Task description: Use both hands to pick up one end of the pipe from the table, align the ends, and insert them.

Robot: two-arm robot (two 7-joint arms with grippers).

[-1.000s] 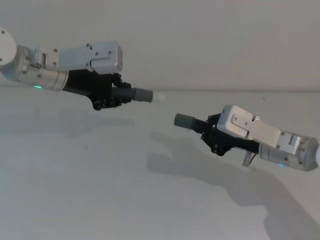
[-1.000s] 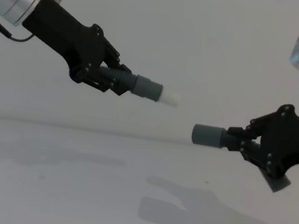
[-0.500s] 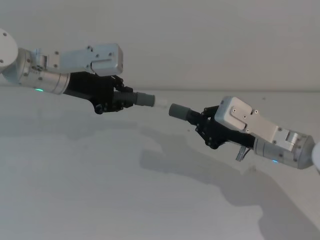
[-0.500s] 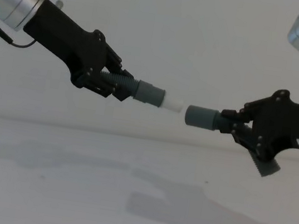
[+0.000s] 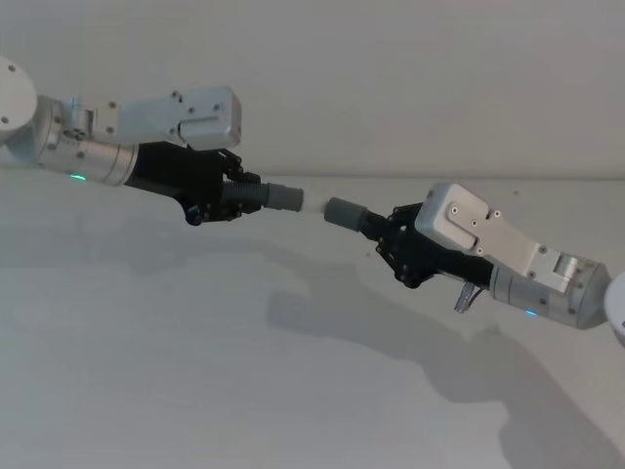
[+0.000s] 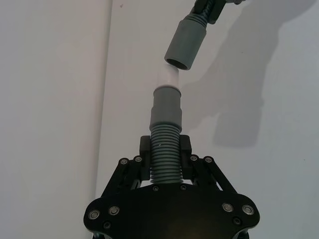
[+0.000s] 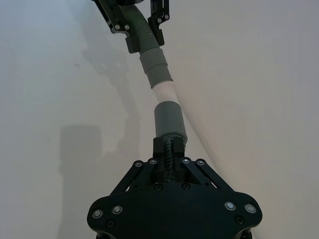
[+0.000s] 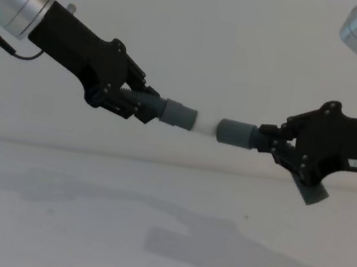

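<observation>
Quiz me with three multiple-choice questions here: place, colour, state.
1. Where are the left pipe piece and right pipe piece? A in a tray; B above the table, one per gripper; C both in one gripper.
2. The tip on the left pipe piece is: A red; B green; C whitish.
3. The left cuff and right cuff are: A not fully joined; B pushed fully together; C taped.

B: the left gripper and right gripper each hold one in the air.
C: it is pale against grey.
A: the tip shows between them.
</observation>
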